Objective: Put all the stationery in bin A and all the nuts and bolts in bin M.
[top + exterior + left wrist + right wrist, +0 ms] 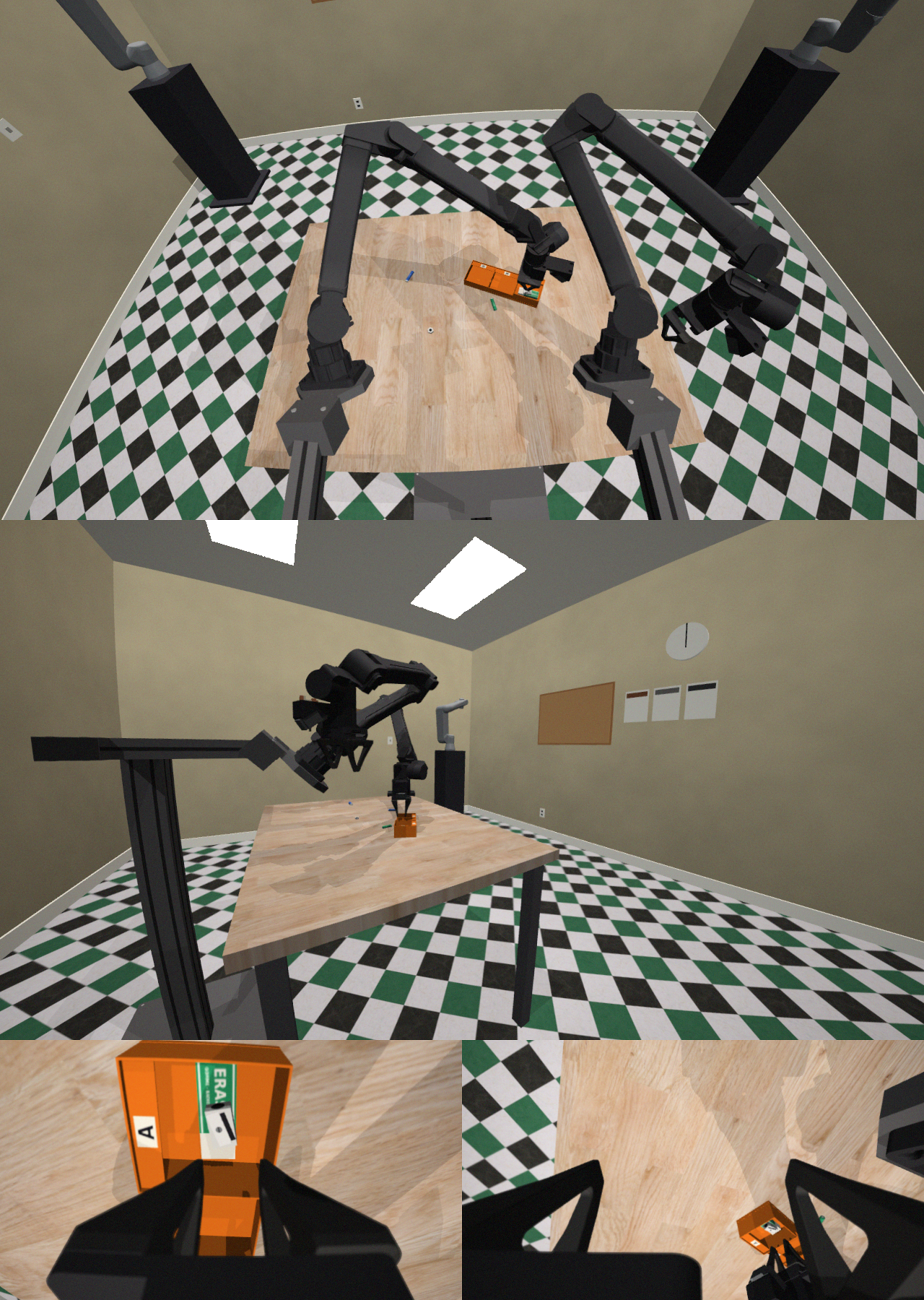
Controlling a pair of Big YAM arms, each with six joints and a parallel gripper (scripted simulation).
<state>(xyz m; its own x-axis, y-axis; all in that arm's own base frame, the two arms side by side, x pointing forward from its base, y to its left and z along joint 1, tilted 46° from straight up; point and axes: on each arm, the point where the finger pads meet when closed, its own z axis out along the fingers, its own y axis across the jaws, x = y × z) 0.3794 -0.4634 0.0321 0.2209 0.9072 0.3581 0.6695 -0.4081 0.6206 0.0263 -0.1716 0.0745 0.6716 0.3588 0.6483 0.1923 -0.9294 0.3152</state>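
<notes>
Left pincer (528,285) (403,813) (231,1160) (779,1244): fingers partly open, nothing gripped; tips directed down at the bins. Right pincer (675,329) (346,768) (694,1160): fingers wide open, nothing gripped; raised, well apart from the bins.

Wooden table (388,401) (388,875) (361,1112) (642,1148): supports three orange bins (489,290) (406,829) arranged in a row. Bin A (538,302) (216,1051) (758,1215) forms one end; labels on the other two are too small to read.

Stationery, inside bin A: green-and-white eraser (533,295) (216,1080), lying flat; metal sharpener (221,1124) (772,1228), resting on the eraser.

Outside the bins, on the table: small blue item (409,276) (350,803), well apart from the row; small green item (493,304) (387,826) (822,1219), near the row's long side. Both are too small to identify. Smallest: ring-shaped part (428,330) (356,817), apart from both.
</notes>
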